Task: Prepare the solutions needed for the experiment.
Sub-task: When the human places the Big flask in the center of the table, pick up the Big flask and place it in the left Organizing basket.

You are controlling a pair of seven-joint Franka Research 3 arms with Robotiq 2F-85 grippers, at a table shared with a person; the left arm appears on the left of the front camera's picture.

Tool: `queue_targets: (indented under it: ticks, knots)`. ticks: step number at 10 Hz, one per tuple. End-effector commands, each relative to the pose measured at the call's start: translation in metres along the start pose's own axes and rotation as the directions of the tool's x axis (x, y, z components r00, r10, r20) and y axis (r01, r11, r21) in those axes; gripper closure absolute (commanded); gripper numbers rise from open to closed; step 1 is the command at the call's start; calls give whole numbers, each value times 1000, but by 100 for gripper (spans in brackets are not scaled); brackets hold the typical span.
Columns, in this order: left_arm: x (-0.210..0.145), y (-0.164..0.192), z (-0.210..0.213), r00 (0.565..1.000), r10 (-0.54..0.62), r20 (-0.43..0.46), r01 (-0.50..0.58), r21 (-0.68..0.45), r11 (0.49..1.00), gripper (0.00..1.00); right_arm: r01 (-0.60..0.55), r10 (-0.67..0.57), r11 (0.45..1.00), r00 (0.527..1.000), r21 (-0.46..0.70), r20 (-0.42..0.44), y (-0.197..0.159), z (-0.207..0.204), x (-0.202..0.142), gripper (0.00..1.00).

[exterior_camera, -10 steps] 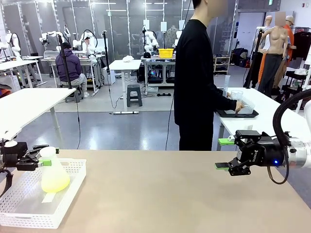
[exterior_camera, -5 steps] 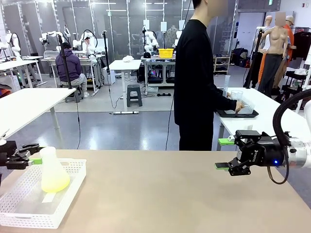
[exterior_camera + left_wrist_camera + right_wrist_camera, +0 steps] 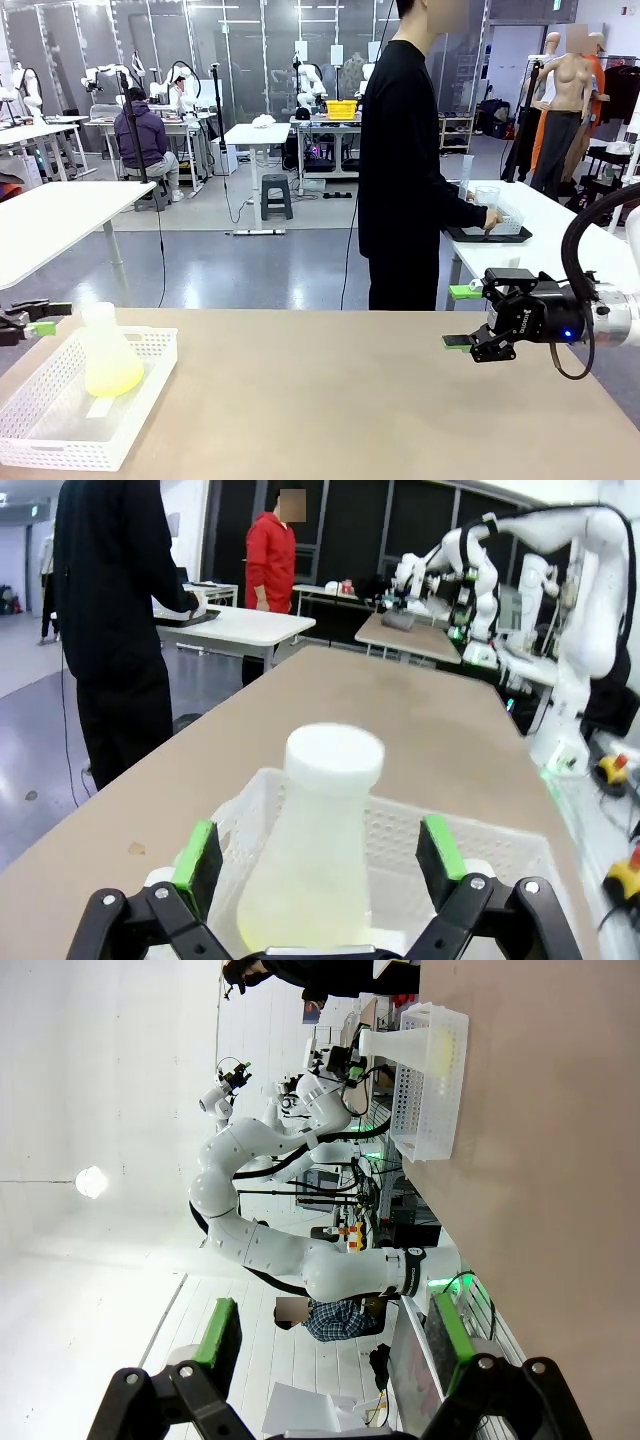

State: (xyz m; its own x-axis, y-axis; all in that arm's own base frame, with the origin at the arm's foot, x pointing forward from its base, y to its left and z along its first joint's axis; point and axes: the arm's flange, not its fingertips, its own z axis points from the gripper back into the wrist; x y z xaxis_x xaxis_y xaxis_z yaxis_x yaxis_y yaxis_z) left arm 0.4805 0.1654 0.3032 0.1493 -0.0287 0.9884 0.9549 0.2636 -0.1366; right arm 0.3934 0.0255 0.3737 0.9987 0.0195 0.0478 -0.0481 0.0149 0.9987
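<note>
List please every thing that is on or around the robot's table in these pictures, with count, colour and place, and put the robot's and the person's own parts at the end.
Flask: one, frosted white with a white cap, standing upright in the basket.
Solutions: a small amount, pale yellow-green, in the flask's bottom.
Basket: one, white mesh plastic, at the table's left end.
Table: one, tan, in front of the robot.
Side table: one, white, behind at the right, bearing a dark tray with clear containers.
Left gripper: black with green pads, open, apart from the flask at the picture's left edge.
Right gripper: black with green pads, open, above the table's right part, holding nothing.
Person: one, in black, at the side table, hand at the tray.
</note>
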Motion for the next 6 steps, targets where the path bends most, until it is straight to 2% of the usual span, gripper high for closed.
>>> queue_targets:
  ticks: [1,2,4,5,6]
  knots:
    - [31,-36,6,993,114,-27,-116,-61,991,0,-13,13,1000,1000,8,2,1,0,-1,6]
    - [38,-51,6,968,231,-100,-239,-74,968,0,-13,13,1000,1000,8,2,1,0,-1,6]
    - [47,-79,4,924,333,-189,-365,-175,914,0,-13,13,1000,1000,8,2,1,0,-1,6]
    - [51,-87,3,904,368,-218,-412,-212,886,0,-13,13,1000,1000,8,2,1,0,-1,6]
    - [60,-91,0,921,321,-220,-366,-208,907,0,-13,13,1000,1000,8,2,1,0,-1,6]
